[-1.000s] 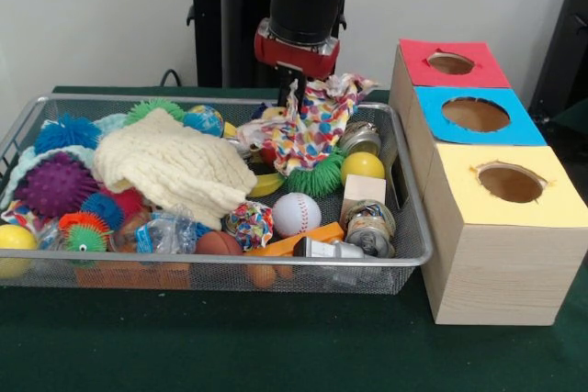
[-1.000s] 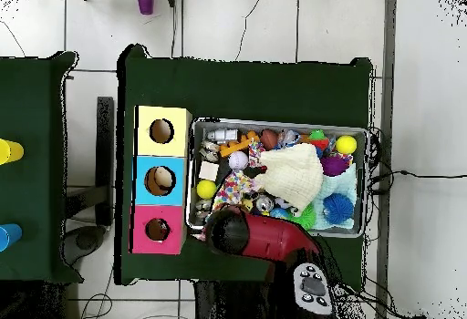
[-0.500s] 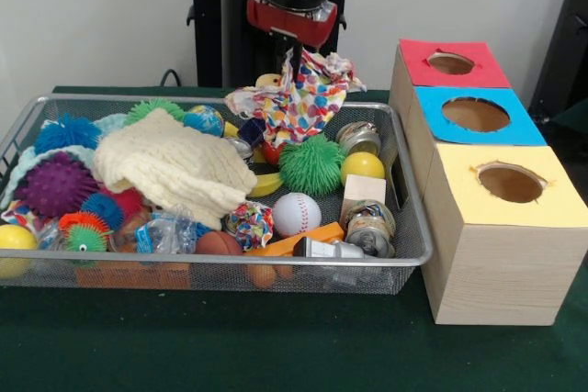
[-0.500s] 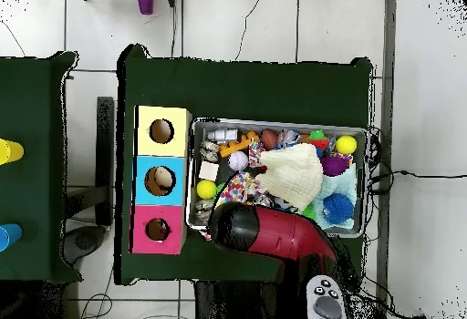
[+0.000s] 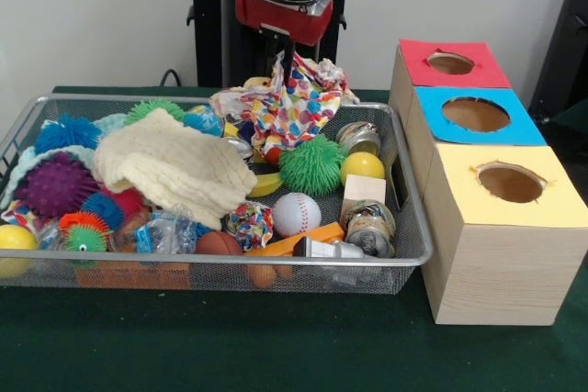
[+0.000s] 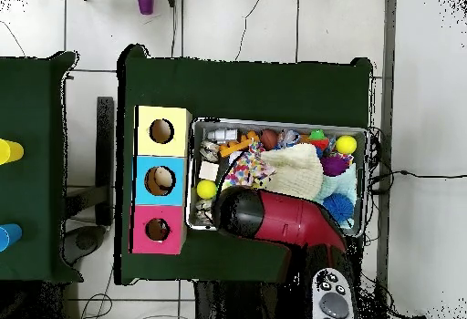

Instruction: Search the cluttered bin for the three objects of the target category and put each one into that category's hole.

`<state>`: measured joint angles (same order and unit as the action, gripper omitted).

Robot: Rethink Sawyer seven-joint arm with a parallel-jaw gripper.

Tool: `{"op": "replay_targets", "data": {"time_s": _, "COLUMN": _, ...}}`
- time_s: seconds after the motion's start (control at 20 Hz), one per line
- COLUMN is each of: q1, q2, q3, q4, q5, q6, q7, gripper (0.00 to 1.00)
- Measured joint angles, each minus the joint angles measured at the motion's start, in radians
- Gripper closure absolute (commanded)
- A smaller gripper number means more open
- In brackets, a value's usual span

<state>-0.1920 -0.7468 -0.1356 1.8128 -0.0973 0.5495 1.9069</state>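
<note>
One wire mesh bin (image 5: 409, 254) on a green-covered table (image 5: 276, 346), packed with mixed items. One gripper (image 5: 285, 54), mounted on a red and black arm (image 6: 274, 224), positioned above the bin's far edge; its fingers are pinched on the top of a multicoloured spotted cloth (image 5: 294, 103), which hangs lifted above the clutter with its lower folds draping down among the things beneath.

Contents beside and under the cloth: one green spiky ball (image 5: 312, 165) just below it; one yellow ball (image 5: 364, 166) beside that; one baseball (image 5: 296, 214) nearer the front; one small wooden block (image 5: 364, 192); metal cans (image 5: 369, 227) at the bin's front right corner as the front view shows it, another can (image 5: 358, 138) farther back. One cream knitted cloth (image 5: 175, 167) spread over the middle. One purple spiky ball (image 5: 53, 184), one blue spiky ball (image 5: 66, 132) and a second yellow ball (image 5: 14, 240) at the opposite end. One orange flat piece (image 5: 303, 243) against the front wall.

One wooden sorting box (image 5: 501, 263) stands just beside the bin, with three round holes on top: red panel (image 5: 450, 61), blue panel (image 5: 476, 115), yellow panel (image 5: 507, 183). In the overhead view a pale rounded thing shows inside the blue panel's hole; what it is cannot be told.
</note>
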Motion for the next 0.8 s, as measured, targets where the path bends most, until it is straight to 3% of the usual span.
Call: {"op": "replay_targets", "data": {"time_s": 0.8, "q1": -0.009, "q2": -0.003, "q3": -0.01, "q4": -0.169, "q5": -0.089, "q6": 0.064, "q7": 0.0, "gripper": 1.0}}
